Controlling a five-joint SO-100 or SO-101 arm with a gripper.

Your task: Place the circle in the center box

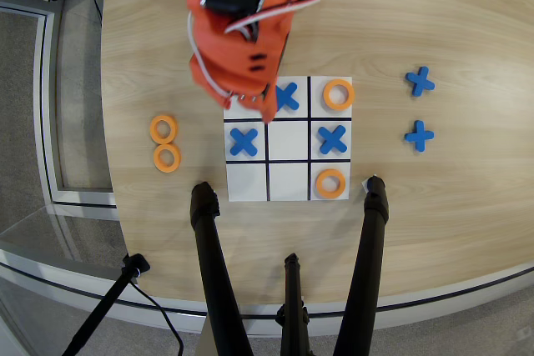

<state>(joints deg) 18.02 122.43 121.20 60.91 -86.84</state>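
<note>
The white 3x3 board (pixel 289 192) lies mid-table. Its center box (pixel 289 141) is bare. Orange rings lie in the top right cell (pixel 338 93) and the bottom right cell (pixel 329 183). Two more orange rings (pixel 163 129) (pixel 167 157) lie on the table left of the board. Blue X pieces sit in the top middle (pixel 286 96), middle left (pixel 243 141) and middle right (pixel 332 139) cells. My orange gripper (pixel 268 112) hangs over the top left cell, its tip at the line above the center box. The arm's body hides the jaws, and no ring shows in them.
Two spare blue X pieces (pixel 420 81) (pixel 419 135) lie right of the board. Black tripod legs (pixel 209 264) (pixel 369 256) stand on the table just below the board, with a third leg (pixel 290 306) between them. The table's left edge is near the two loose rings.
</note>
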